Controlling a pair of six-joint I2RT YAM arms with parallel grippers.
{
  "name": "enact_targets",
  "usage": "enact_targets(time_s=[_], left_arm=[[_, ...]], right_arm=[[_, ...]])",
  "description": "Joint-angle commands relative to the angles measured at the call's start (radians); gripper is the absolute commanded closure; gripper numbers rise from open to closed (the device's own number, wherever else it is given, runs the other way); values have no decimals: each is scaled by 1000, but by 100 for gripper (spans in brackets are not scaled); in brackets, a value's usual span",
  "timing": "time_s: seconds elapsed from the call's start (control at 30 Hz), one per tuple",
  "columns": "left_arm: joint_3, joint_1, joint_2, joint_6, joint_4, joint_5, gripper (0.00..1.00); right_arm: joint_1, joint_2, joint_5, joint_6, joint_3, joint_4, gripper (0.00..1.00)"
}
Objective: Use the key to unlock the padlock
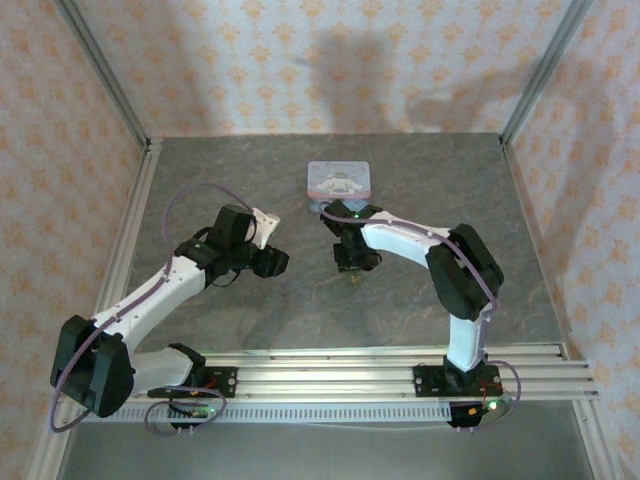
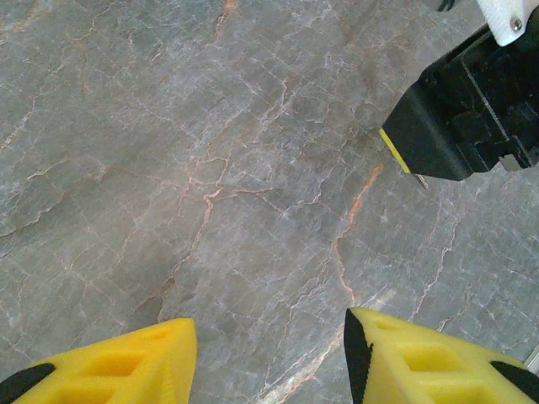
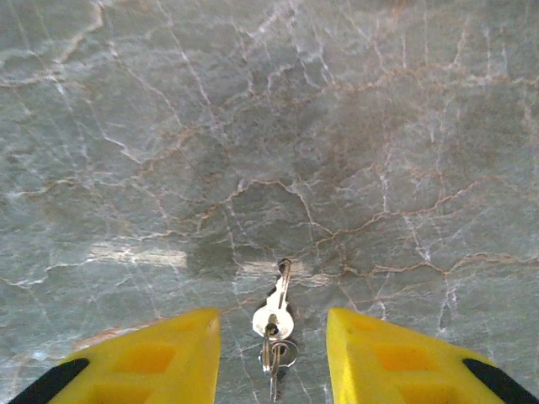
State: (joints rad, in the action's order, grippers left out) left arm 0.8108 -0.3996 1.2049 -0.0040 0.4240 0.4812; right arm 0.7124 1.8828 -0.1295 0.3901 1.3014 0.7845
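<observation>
Two musts: drop the right gripper (image 3: 269, 315), parted and empty, around the key (image 3: 274, 319) lying flat at 6 o'clock, blade toward 12; pinch its bow squarely. Leave the left gripper (image 2: 269, 320) parted, empty.

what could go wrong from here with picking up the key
The key seems to lie flat on the table between the right gripper's open fingers; being thin, it may slip out or get nudged away as they close. It shares a ring with what looks like a second key, so the grasp might catch the wrong piece.
</observation>
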Motion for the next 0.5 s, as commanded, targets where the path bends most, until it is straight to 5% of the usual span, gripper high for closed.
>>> enact_targets(time_s=[0.0, 0.3, 0.47], left_arm=[[13, -9, -18, -16, 17, -23, 50], [12, -9, -18, -18, 16, -25, 50], [11, -9, -18, -19, 19, -27, 49]], right_arm=[[-1, -18, -4, 7, -26, -4, 60], [26, 35, -8, -6, -30, 8, 61], [30, 59, 2, -25, -13, 37, 71]])
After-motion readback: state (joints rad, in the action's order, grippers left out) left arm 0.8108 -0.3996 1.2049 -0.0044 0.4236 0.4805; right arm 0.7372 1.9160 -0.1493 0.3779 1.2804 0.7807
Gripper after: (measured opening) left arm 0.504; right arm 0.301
